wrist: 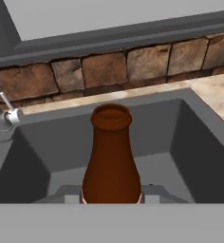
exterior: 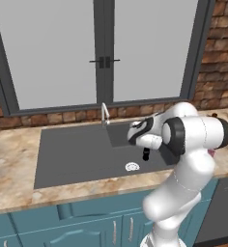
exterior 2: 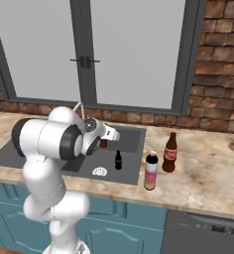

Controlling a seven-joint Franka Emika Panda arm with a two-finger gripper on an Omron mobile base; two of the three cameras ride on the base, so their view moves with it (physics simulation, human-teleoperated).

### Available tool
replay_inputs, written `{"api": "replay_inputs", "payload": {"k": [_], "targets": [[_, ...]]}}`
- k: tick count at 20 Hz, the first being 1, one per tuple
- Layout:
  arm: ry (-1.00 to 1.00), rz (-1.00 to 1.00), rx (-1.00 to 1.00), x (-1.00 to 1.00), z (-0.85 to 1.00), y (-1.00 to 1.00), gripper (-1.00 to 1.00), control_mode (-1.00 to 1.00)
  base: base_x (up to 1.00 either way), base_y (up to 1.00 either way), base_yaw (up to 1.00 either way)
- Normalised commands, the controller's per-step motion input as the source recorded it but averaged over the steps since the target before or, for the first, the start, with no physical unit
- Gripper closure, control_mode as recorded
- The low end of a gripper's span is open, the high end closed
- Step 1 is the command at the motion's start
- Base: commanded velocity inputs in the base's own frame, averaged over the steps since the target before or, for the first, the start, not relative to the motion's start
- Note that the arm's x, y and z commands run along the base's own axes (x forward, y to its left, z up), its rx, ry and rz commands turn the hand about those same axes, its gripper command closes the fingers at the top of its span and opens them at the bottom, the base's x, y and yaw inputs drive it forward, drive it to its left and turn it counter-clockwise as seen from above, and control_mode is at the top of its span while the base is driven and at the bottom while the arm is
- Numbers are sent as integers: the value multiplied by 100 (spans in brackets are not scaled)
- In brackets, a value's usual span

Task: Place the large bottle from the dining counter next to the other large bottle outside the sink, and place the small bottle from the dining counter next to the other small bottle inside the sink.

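In the hand view my gripper (wrist: 111, 198) is shut on the small bottle (wrist: 111, 156), a brown one with a narrow neck, held upright over the dark grey sink (wrist: 199, 147). From the right base view, the gripper (exterior 2: 105, 141) hangs over the back of the sink (exterior 2: 131, 144) with the small bottle (exterior 2: 103, 144) poking out below it. The other small bottle (exterior 2: 118, 160) stands on the sink floor near the drain; it also appears in the left base view (exterior: 146, 154). On the counter right of the sink, the pink-to-yellow large bottle (exterior 2: 150, 171) stands beside the red-labelled other large bottle (exterior 2: 170, 153).
A chrome faucet (exterior: 105, 113) rises at the sink's back rim. A round drain (exterior 2: 99, 171) lies in the basin floor. Brick wall and window frame close off the back. Marbled counter (exterior 2: 208, 173) spreads to the right of the sink; teal cabinets run below.
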Motion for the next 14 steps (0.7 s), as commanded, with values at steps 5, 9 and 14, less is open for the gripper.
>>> {"api": "replay_inputs", "payload": {"k": [5, 9, 14], "targets": [[-4, 0, 0, 9, -48, 9, 100, -100, 0, 0, 0], [-1, 0, 0, 12, -44, 4, 100, -100, 0, 0, 0], [-4, 0, 0, 7, -32, 0, 100, -100, 0, 0, 0]]}}
